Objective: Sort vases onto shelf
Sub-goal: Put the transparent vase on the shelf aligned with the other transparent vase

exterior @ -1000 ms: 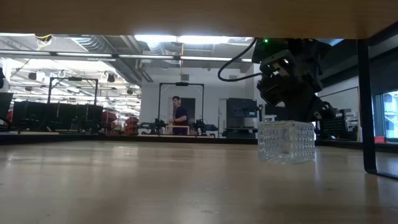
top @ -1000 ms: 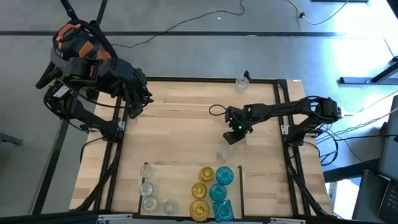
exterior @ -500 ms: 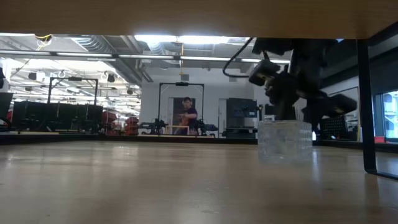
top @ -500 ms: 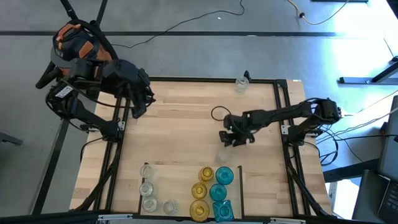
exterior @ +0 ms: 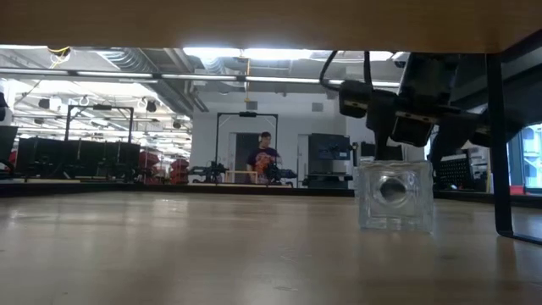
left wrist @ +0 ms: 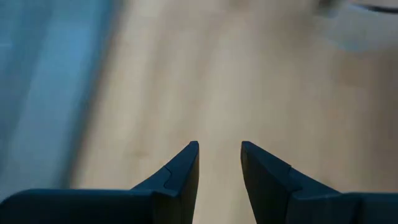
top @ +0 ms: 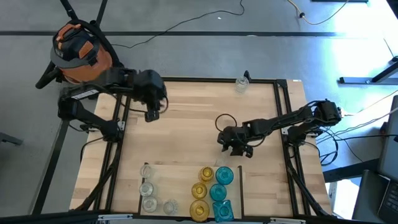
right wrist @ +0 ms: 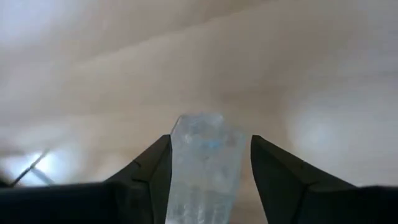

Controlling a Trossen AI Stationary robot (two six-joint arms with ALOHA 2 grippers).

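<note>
A clear square vase [exterior: 395, 196] rests on the bare table with one flat side down. A face with a round spot is turned toward the near edge. My right gripper [right wrist: 211, 140] stands over it, open and slanting down, one finger on each side of the vase [right wrist: 208, 168], which nearly fills the gap. In the high view the vase shows faintly just on the near side of the gripper [top: 235, 151]. My left gripper [top: 151, 115] hangs open and empty above the table's far left part. The shelf [top: 180, 186] at the near edge holds clear [top: 147, 186], amber [top: 200, 186] and teal vases [top: 221, 186]. My right gripper straddles the clear square vase from above, its fingers [right wrist: 155, 168] beside two opposite flat sides [right wrist: 180, 155]. The vase stays on the table. I cannot tell whether the fingers touch it.
One more clear vase [top: 241, 84] stands at the far edge by the black frame rail [top: 283, 112]. Black rails run down both sides of the table. Bare wood lies between the two arms. A person stands far off in the room [exterior: 264, 157].
My right gripper has opened, rolled its wrist and moved toward the near edge until it stands over the clear vase. The vase now shows a smooth face with a round spot instead of its patterned side. My left gripper has come down and toward the table's middle.
</note>
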